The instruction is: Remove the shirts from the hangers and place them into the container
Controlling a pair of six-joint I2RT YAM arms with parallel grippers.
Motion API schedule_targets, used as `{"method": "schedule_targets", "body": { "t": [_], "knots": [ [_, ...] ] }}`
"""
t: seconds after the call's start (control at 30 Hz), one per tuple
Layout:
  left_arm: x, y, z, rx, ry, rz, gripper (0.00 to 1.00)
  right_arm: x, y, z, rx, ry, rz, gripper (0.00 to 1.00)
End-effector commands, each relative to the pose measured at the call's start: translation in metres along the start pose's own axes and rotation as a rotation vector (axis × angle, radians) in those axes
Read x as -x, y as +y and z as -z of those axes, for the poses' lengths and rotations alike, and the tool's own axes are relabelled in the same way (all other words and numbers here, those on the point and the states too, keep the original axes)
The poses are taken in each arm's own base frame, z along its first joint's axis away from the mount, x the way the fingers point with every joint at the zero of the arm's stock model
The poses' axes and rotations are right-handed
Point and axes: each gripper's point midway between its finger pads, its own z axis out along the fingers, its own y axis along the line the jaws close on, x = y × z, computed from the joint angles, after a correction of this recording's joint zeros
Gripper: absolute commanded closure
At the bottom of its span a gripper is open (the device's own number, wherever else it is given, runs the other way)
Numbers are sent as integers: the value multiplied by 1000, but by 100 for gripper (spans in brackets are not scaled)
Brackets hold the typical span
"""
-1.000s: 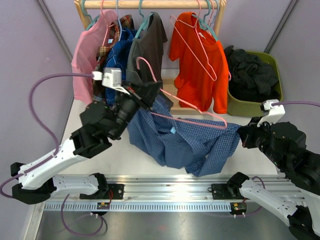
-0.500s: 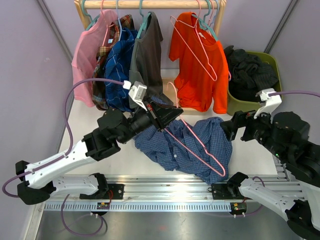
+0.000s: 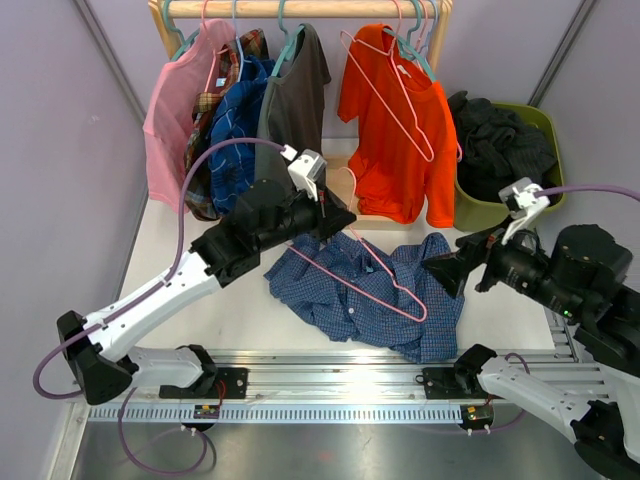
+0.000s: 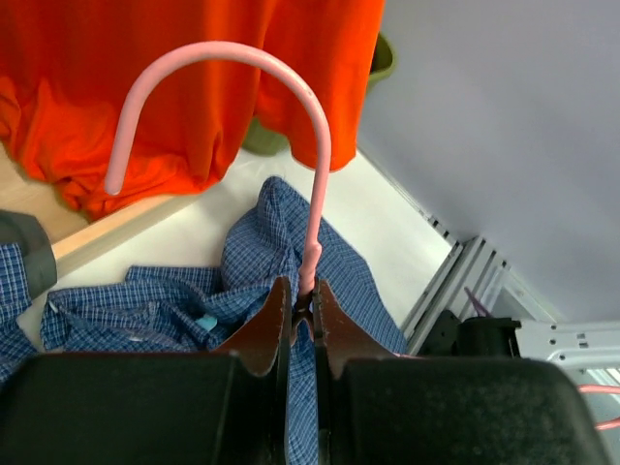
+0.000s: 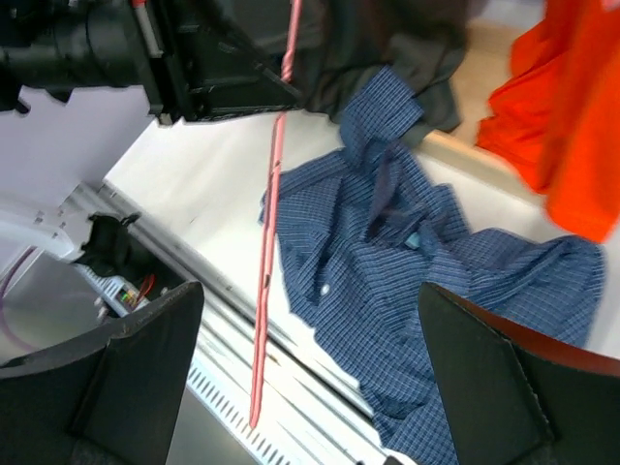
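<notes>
A blue small-checked shirt lies crumpled on the white table, also seen in the right wrist view and the left wrist view. My left gripper is shut on the neck of a pink wire hanger, which slants over the shirt. In the left wrist view the gripper pinches the wire below the hook. My right gripper hovers open at the shirt's right edge, nothing between its fingers. The olive-green container stands at the right with a black shirt in it.
A wooden rail at the back carries a pink shirt, a blue plaid shirt, a grey shirt and an orange shirt. Empty pink hangers hang before the orange one. A metal rail runs along the near edge.
My right gripper opened and let go of the checked shirt, which dropped onto the table. My left gripper carried the hanger to the right.
</notes>
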Motion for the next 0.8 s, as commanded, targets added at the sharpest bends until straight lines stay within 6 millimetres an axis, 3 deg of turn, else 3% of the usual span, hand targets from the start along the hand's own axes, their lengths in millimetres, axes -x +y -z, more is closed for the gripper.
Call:
{"method": "schedule_targets", "body": {
  "t": [0.0,0.23,0.43,0.53,0.6,0.63,0.67,0.77],
  "knots": [
    [29,-33,5,-147,-32,-42,100,-14,28,-24,158,64,-51,1],
    [37,-43,0,-202,-35,-45,100,-44,44,-51,266,160,-143,1],
    [34,-40,-11,-187,-4,-38,100,-55,45,-59,270,215,-165,15],
    [34,-35,-17,-162,7,-34,100,-57,43,-60,259,221,-168,32],
    [34,-33,-21,-144,19,-35,100,-59,42,-62,251,235,-168,59],
    [33,-31,-22,-138,22,-34,100,-61,41,-63,245,241,-169,59],
    [33,-31,-22,-134,23,-36,100,-62,40,-66,241,249,-170,72],
    [34,-29,-24,-124,26,-37,100,-67,39,-69,236,276,-172,83]
  ]
}}
